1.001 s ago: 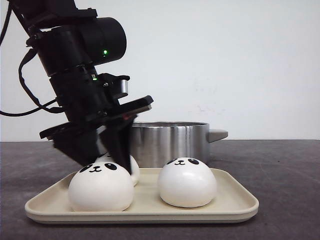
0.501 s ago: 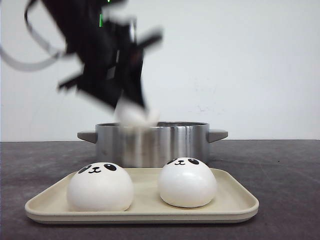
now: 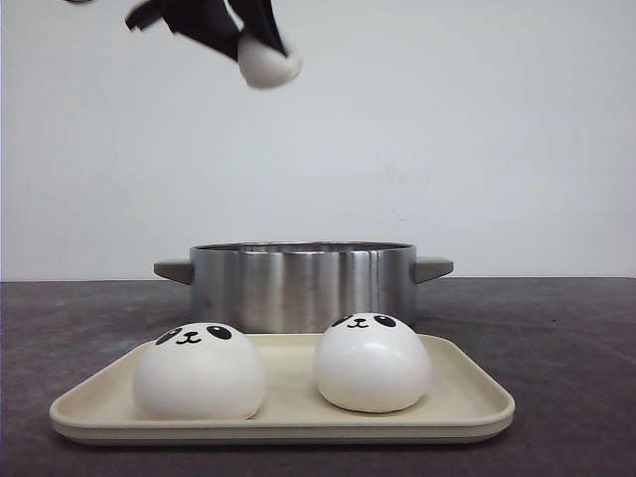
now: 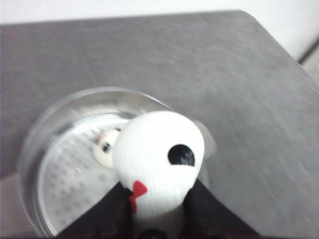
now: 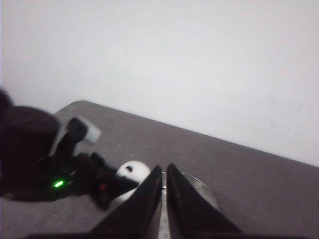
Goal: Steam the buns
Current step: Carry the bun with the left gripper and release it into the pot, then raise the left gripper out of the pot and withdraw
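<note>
Your left pincer (image 3: 260,45) is high up at the top of the front view, clamped on a bun (image 3: 268,62) that hangs well above the steel pot (image 3: 303,283). In the left wrist view you see that held bun (image 4: 160,157) squeezed between the two dark fingers (image 4: 107,211), with one black eye patch and a small red mark facing the camera. Below it lies the open pot (image 4: 35,134), and inside, on the perforated floor, rests another bun (image 4: 107,146), partly hidden behind the held one.

On the beige tray (image 3: 467,402) in front of the pot you have two more buns, each upright with its panda face turned towards the camera: one on the left (image 3: 199,370), one on the right (image 3: 373,362), set apart from each other. The tray sits on the dark grey tabletop (image 3: 566,338), just before the pot.

Your right pincer (image 5: 164,196) is closed with nothing in it, its two black fingers (image 5: 144,201) nearly touching at the tips. From the right wrist view you look down on the left arm (image 5: 30,154), blurred, with a green light showing, carrying its bun (image 5: 132,174) beside the rim of the pot (image 5: 202,191).
</note>
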You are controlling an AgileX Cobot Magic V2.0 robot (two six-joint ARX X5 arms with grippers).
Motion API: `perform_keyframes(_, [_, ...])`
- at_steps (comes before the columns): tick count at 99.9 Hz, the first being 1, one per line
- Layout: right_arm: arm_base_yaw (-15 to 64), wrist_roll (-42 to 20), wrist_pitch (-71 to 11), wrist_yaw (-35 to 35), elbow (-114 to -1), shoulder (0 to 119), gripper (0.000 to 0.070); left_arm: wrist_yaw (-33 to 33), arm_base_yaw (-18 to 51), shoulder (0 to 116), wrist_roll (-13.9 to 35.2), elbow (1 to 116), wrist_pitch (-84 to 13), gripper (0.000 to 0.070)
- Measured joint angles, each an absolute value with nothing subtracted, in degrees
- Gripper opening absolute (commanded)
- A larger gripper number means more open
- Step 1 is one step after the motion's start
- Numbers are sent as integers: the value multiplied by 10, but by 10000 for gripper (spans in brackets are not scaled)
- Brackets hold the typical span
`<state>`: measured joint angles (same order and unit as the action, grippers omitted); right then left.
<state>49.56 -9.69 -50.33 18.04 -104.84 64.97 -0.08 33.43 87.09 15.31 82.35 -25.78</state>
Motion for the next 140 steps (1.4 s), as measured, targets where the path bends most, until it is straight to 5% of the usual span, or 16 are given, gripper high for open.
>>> perform_keyframes(65, [496,-109,-508,180,-1048,650,8,-16,283,1122,146,918,-264,15])
perform_keyframes(74, [496,-110,-511,180,-1048,650,8,-16,279,1134,146,918,-274,97])
perform_keyframes(88, [496,-110,-517,180,-1048,650,8,-16,274,1143,146,918,-294,436])
perform_keyframes(93, [496,-110,-516,180,-1048,650,8,-16,272,1144,145,918,-299,503])
perform_keyframes(104, [496,-110,-516,180,-1048,650,8,-16,270,1145,145,918,-303,544])
perform_keyframes(117, [496,-110,-516,180,-1048,650,8,-15,270,1145,145,924,-315,688])
perform_keyframes(140, [496,-110,-531,181,-1048,650,8,-16,269,1145,145,967,-366,671])
